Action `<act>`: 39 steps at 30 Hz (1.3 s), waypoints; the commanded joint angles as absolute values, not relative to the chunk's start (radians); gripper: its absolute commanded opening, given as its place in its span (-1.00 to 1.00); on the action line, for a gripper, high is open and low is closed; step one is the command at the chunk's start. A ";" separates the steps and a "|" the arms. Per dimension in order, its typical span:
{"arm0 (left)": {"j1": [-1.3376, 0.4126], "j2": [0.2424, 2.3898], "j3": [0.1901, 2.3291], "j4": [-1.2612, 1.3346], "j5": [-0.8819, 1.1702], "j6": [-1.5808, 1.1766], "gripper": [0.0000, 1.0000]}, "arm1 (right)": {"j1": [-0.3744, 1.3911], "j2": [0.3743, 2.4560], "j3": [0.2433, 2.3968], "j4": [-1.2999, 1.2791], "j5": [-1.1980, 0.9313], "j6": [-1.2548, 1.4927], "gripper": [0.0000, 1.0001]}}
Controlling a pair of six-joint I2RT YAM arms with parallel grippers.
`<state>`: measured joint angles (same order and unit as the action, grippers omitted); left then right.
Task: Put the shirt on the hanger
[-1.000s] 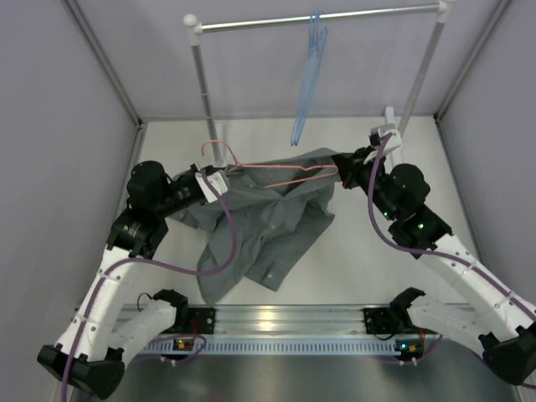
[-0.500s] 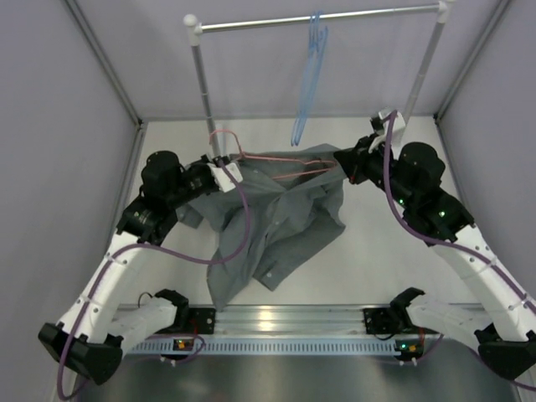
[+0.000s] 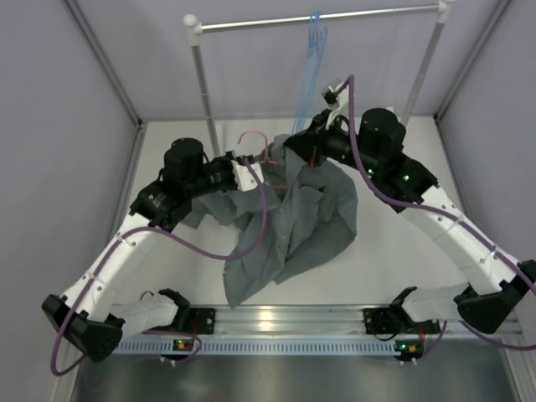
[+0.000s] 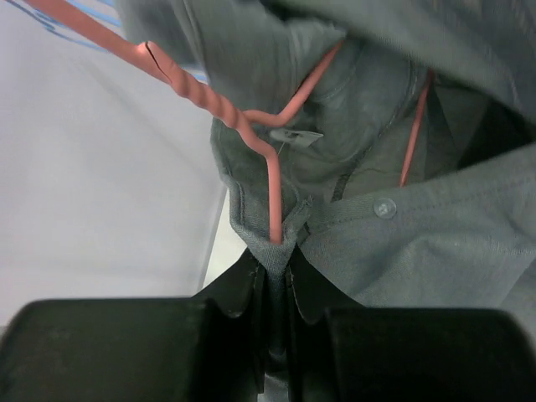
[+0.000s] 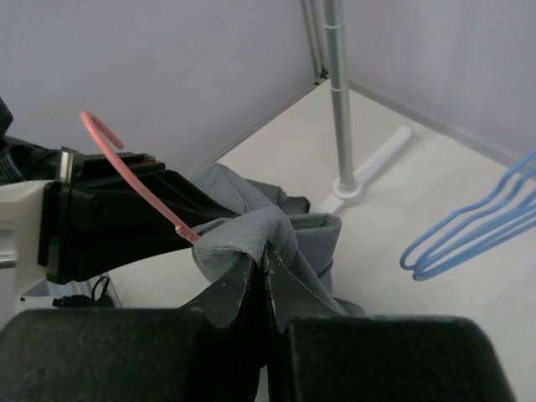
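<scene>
The grey shirt (image 3: 311,219) hangs bunched between my two grippers, its tail trailing on the table. The pink hanger (image 3: 251,139) sits inside the collar with its hook sticking up. My left gripper (image 3: 249,172) is shut on a fold of shirt cloth (image 4: 402,243) with the hanger's wire (image 4: 274,201) running into that fold; the white neck label (image 4: 295,136) shows just above. My right gripper (image 3: 306,151) is shut on another fold of the shirt (image 5: 276,230), close to the left gripper's black body (image 5: 109,222) and the hanger hook (image 5: 126,163).
A clothes rail (image 3: 318,17) on two poles (image 3: 203,84) stands at the back, with light blue hangers (image 3: 308,75) on it, also in the right wrist view (image 5: 469,226). Grey walls close in both sides. A metal rail (image 3: 276,318) runs along the near edge.
The right gripper has risen and both grippers have moved in toward each other near the back centre. The shirt has bunched up between them and it still hangs over the table.
</scene>
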<state>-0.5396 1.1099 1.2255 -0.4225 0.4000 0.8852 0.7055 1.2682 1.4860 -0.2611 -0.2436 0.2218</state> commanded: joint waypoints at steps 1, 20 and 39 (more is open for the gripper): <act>-0.543 1.098 1.311 -0.388 0.503 0.862 -1.00 | 0.744 1.299 1.503 -0.126 -0.356 0.293 -1.00; -0.526 1.035 1.172 -0.241 0.423 0.853 -1.00 | 0.772 1.131 1.560 -0.403 -0.129 0.083 0.99; -0.445 1.140 1.310 -0.212 0.606 0.876 -1.00 | 0.434 0.888 1.279 -0.506 -0.365 -0.340 0.99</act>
